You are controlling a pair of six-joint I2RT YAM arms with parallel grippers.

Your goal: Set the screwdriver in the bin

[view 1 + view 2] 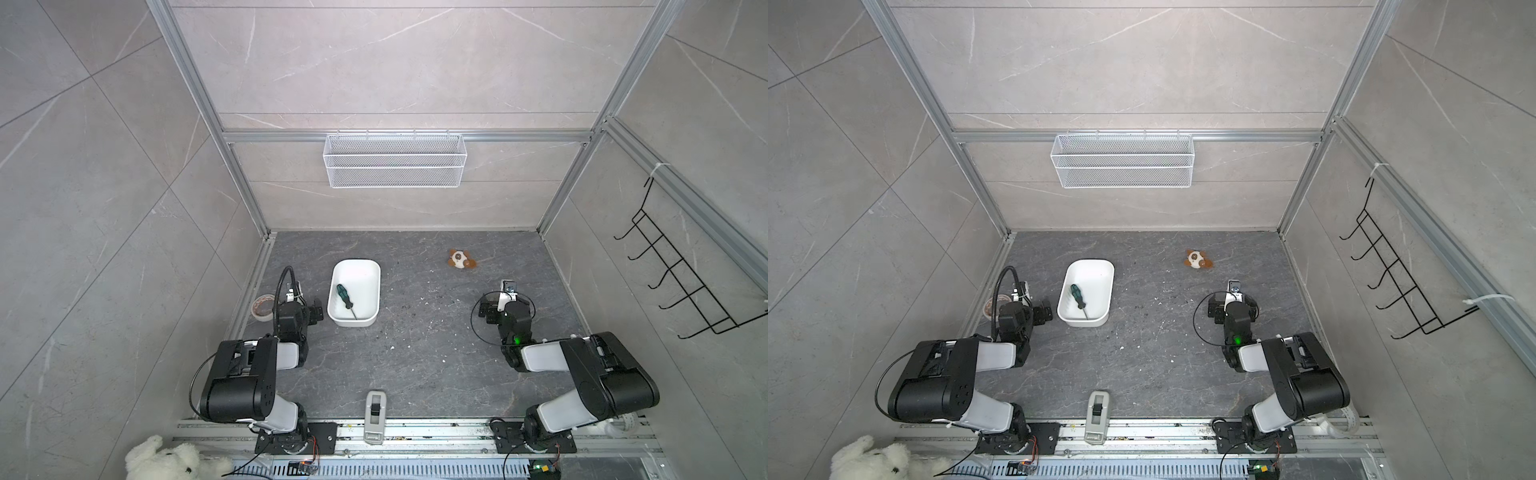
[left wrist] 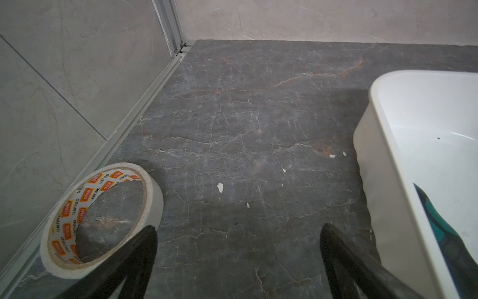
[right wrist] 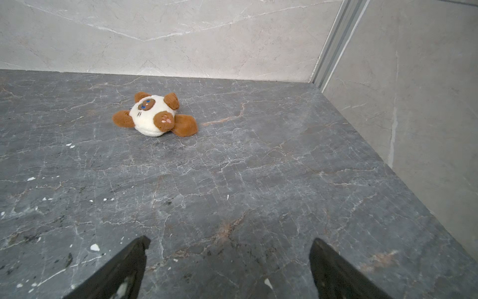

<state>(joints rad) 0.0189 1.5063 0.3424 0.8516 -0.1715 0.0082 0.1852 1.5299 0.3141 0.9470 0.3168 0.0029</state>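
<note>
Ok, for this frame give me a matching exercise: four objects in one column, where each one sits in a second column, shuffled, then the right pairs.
Things
1. screwdriver
2. tape roll
3. plush toy
4. mesh basket

Places
a. hung on the back wall
b. on the table, beside the left wall
c. lying inside the bin
d. on the table, far right part

Pairs: 1-c, 2-b, 3-d, 4-a

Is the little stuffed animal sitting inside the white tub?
No, the stuffed animal lies on the dark tabletop, well apart from the bin, which holds only the screwdriver.
</note>
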